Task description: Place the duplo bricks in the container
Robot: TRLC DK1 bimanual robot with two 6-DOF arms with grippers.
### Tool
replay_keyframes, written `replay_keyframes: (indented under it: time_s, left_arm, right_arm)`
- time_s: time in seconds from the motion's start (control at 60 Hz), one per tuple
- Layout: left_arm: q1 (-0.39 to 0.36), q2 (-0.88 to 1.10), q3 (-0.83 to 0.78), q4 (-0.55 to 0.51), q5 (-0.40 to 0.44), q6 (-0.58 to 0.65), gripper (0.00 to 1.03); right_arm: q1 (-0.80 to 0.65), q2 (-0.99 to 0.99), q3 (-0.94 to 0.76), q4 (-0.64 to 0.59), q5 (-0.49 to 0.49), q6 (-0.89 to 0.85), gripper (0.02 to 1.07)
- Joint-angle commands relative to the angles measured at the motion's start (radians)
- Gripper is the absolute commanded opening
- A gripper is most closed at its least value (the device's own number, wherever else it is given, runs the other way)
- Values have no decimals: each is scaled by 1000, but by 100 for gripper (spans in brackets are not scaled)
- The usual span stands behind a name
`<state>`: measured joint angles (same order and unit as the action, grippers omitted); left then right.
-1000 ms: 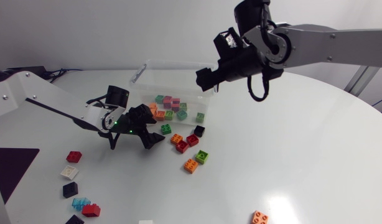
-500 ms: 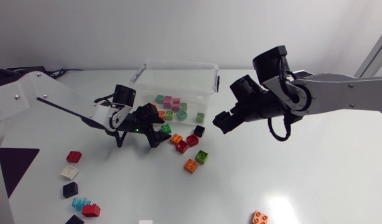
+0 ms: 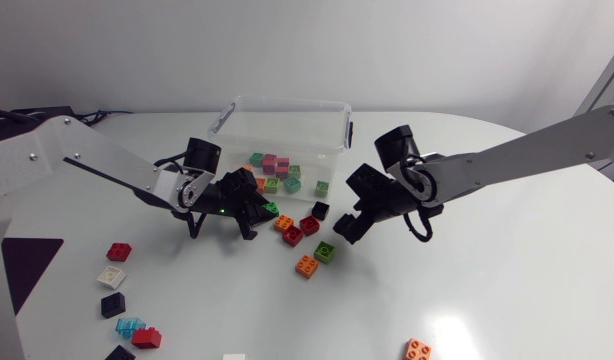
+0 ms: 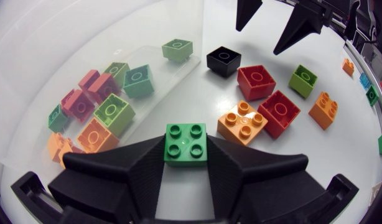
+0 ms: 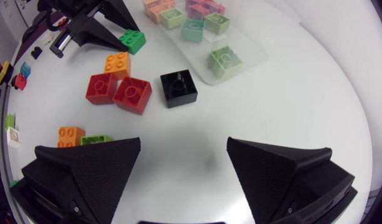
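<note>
Firmly pinched between both fingers of the left gripper (image 4: 185,163): a green brick (image 4: 185,143), square, four studs up, just beside the near wall of the clear container (image 3: 287,104). Ahead of it, bunched together, an orange brick (image 4: 242,121) and two red bricks (image 4: 278,112); beyond them, apart, a black brick (image 4: 223,60) with its hollow underside up. Spread wide over bare table (image 3: 507,270), the right gripper (image 5: 183,158); holds nothing, with a lime brick (image 3: 325,251) and a second orange brick (image 3: 307,265) close beside one finger. Inside the container, a scatter of green, pink and orange bricks (image 3: 272,170). Shown plainly in the left wrist view: the held brick's studs. Shown in the head view only: the left arm (image 3: 97,160) and right arm (image 3: 527,155) coming in from the sides, the container's whole rim, and strays well apart by the left arm, among them a red stray (image 3: 118,251), a white stray (image 3: 112,277) and a blue stray (image 3: 129,326).
</note>
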<state>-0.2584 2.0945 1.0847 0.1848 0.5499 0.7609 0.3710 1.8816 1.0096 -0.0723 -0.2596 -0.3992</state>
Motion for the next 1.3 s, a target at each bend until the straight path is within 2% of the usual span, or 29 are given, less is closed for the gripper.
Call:
replay_keyframes:
  time_s: [0.0,0.283,0.367,0.617,0.767,0.95,1.283]
  left_arm:
    - [-2,-27,-19,-24,8,21,11]
    - [25,-163,-124,-45,24,46,10]
    - [39,-212,-164,-47,33,51,11]
    - [74,-337,-250,-73,44,69,10]
    - [76,-442,-295,-97,53,66,10]
    - [76,-559,-301,-134,58,40,10]
    - [59,-580,-103,-146,56,-152,11]
  right_arm:
    - [6,50,49,23,-9,-36,102]
    - [34,169,142,39,-20,-41,102]
    - [43,183,158,43,-20,-41,97]
    - [57,221,202,43,-20,-35,92]
    - [66,243,213,45,-20,-33,75]
    - [72,252,211,45,-20,-35,33]
    - [57,34,57,20,-18,-40,33]
